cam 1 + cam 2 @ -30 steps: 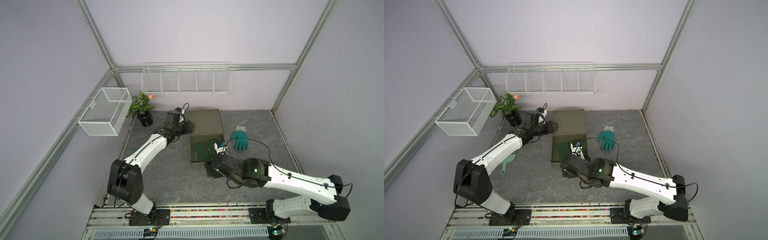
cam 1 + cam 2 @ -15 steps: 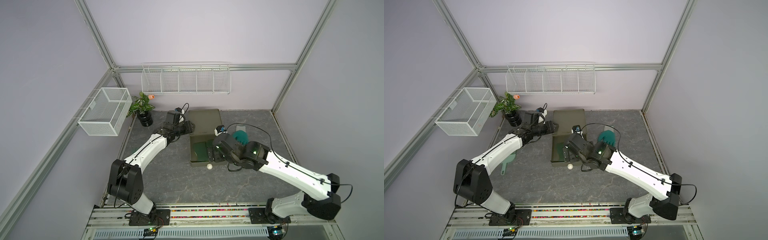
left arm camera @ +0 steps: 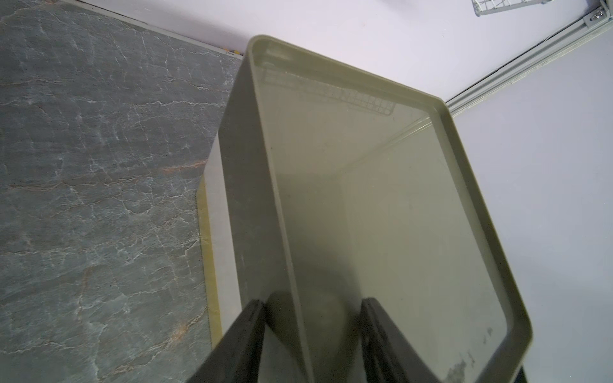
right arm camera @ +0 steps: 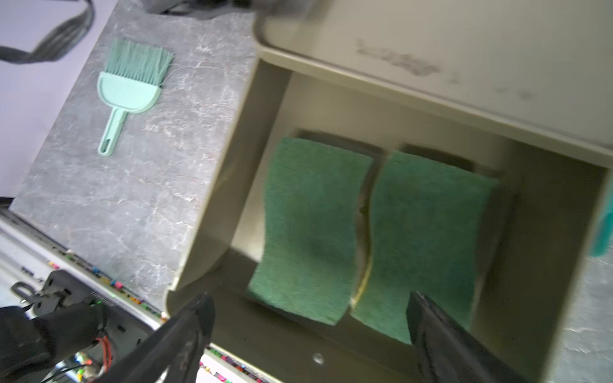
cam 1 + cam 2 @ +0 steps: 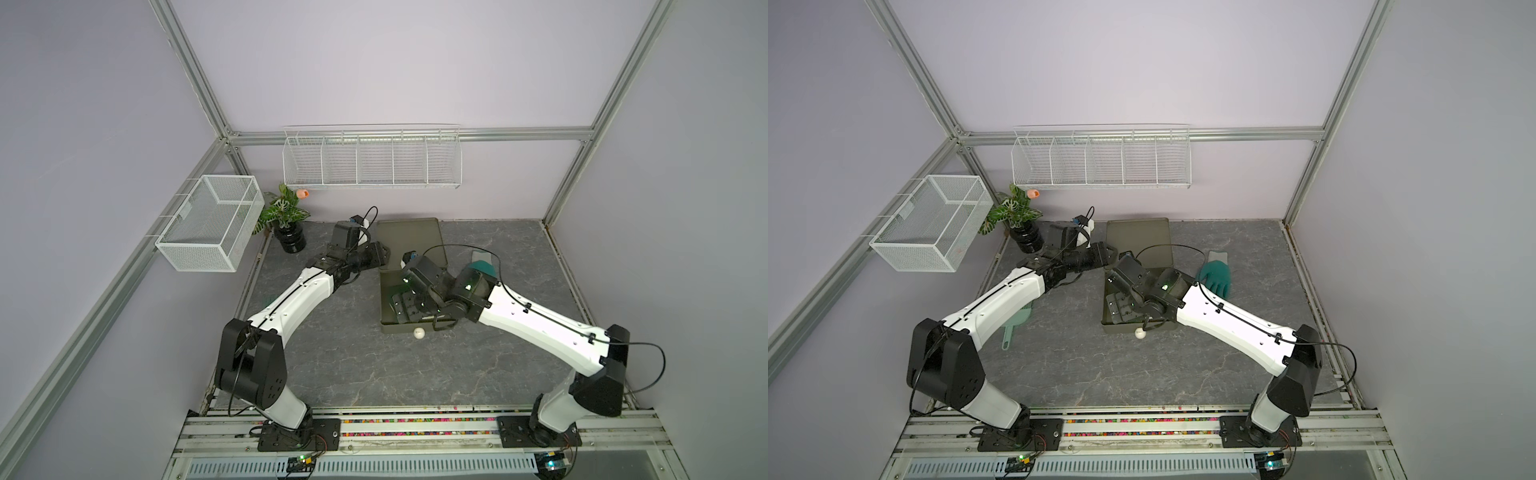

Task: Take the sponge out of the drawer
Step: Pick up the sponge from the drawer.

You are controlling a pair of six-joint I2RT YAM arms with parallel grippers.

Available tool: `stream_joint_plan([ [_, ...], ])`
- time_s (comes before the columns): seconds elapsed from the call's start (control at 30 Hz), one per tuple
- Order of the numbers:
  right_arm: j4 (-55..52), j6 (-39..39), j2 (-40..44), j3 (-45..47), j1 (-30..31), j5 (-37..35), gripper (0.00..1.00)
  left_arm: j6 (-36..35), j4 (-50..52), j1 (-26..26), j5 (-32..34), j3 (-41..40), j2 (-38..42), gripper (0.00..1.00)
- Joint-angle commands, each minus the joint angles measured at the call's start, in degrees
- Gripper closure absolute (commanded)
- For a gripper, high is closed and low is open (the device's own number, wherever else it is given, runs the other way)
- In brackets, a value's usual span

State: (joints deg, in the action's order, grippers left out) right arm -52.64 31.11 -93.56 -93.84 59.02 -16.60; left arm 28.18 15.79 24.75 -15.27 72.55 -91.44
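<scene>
No text, label, brand, number or sign can be read in any view. The nearest thing to writing is a patch of grey smudges on top of the drawer unit [image 4: 398, 63], in the upper right of the right wrist frame. It is blurred, with no letters. The coloured strip [image 5: 395, 420] along the rail, low in both top views, is too small to tell.

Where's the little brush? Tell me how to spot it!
Find the olive drawer box on the grey table. The brush lies flat beside it, under the robot's left arm. It's pale mint with bristles and a handle, unlike the darker glove.
</scene>
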Motion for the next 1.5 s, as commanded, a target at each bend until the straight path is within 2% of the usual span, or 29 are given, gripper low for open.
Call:
stream_joint_plan([
  [0.0,-1.76,-1.18,-1.2,-1.34,0.01,1.91,0.05,-1.25,2.56,0.26,-1.17,0.92,-1.29,0.49],
  [0.37,-3.32,-1.98,-5.75,-2.2,-0.01,3.68,0.12,-1.11,2.35,0.3,-1.35,0.92,-1.52,0.49],
  [0.6,-4.26,-1.83,-7.25,-3.05,-0.05,1.31,0.12,-1.11,2.41,0.29,-1.33,0.77,-1.28,0.48],
  [0.8,-3.91,-1.94,-9.15,-3.78,-0.05,2.8,0.12,-1.16,2.55,0.29,-1.26,0.83,-1.2,0.48],
  [1.1,-5.47,-1.85,-10.82,-5.89,-0.18,-1.4,0.07,-1.2,2.41,0.28,-1.35,0.74,-1.29,0.47],
  [1.47,-5.02,-2.37,-12.24,-6.1,-0.52,-0.33,0.04,-1.34,2.56,0.27,-1.34,0.75,-1.29,0.47],
])
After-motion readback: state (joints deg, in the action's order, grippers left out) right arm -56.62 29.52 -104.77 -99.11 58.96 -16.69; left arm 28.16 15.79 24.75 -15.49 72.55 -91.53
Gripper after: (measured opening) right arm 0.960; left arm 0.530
